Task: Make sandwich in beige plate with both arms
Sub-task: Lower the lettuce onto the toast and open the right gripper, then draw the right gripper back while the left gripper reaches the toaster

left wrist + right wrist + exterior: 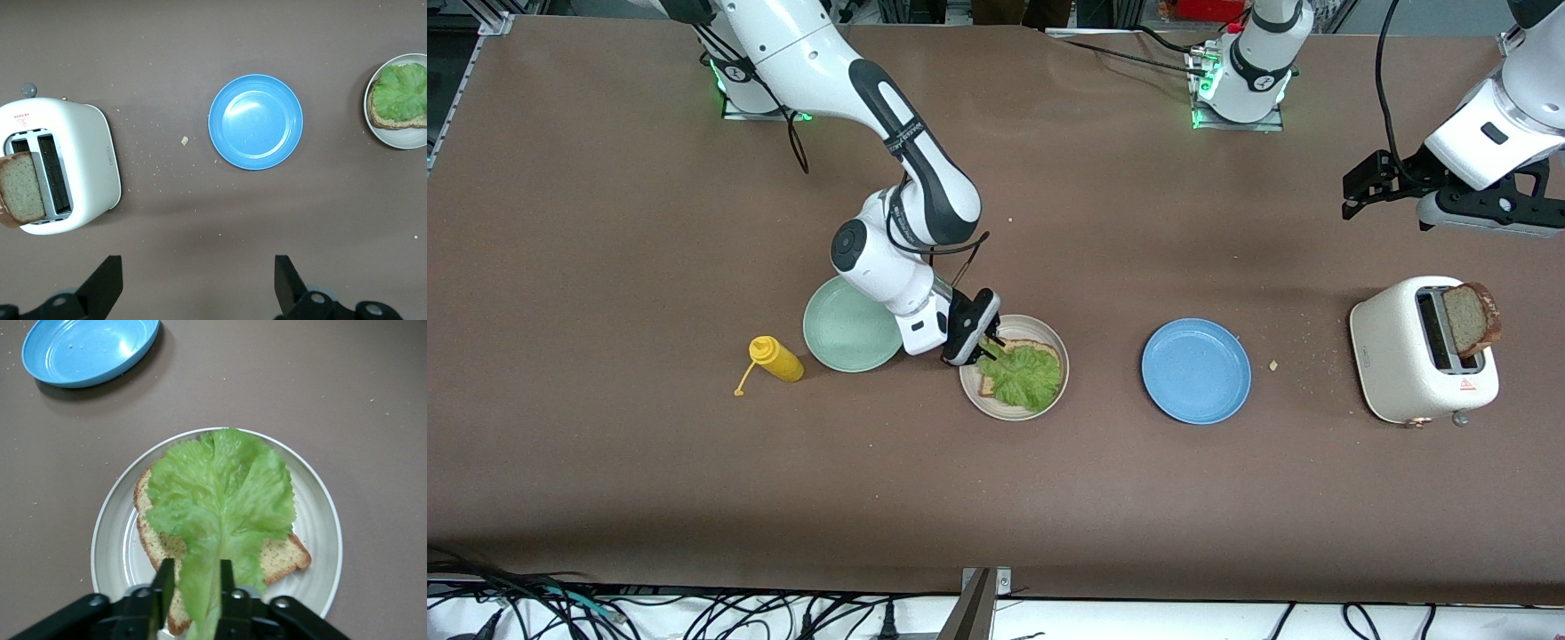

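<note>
So the sandwich is about halfway: one square brown bread slice point(220, 547) is sitting in the round beige plate point(1014, 366) mid-frame, ruffled green lettuce leaf point(1021, 373) lying on it. The right gripper point(980, 345) is letting go of the leaf's stem between narrowly parted fingers. The second slice point(1472, 318) is sticking out of the white toaster point(1400, 356) at right, the left gripper point(1383, 188) hanging wide open and empty above it.
</note>
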Controlling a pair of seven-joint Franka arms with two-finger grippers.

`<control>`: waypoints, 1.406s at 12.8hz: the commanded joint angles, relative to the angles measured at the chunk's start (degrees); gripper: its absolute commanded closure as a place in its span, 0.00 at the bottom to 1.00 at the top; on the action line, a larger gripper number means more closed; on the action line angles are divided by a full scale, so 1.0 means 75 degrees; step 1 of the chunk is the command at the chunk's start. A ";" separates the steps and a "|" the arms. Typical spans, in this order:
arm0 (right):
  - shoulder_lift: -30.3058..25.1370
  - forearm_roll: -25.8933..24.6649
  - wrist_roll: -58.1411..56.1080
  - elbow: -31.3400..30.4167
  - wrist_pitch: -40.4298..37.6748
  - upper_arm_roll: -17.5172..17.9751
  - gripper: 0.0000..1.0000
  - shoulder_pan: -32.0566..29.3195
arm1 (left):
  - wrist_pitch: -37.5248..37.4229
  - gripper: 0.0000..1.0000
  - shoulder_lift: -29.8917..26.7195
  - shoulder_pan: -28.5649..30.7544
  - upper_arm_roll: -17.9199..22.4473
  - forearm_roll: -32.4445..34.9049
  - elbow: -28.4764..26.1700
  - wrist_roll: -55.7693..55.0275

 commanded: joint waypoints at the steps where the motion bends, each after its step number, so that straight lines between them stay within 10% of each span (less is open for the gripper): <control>1: -0.0121 0.0134 0.0051 -0.0086 0.0110 0.0021 0.00 -0.0009 | -0.0101 0.00 0.0000 0.0041 -0.0011 -0.0076 0.0071 0.0022; 11: -0.2720 -0.0920 0.0356 -0.2380 -0.1671 -0.0026 0.00 -0.2045 | -0.0077 0.00 0.0736 0.0955 0.0094 0.0660 0.0467 0.0069; 14: -0.3413 -0.2523 0.0355 -0.2431 -0.2700 -0.0095 0.00 -0.2808 | -0.0065 0.00 0.1381 0.1493 0.0095 0.0791 0.0972 0.0361; 18: -0.4163 -0.2691 0.1993 -0.2442 -0.3122 -0.0049 0.00 -0.3102 | 0.0788 0.00 0.2118 0.2360 0.0095 0.0921 0.0985 0.1286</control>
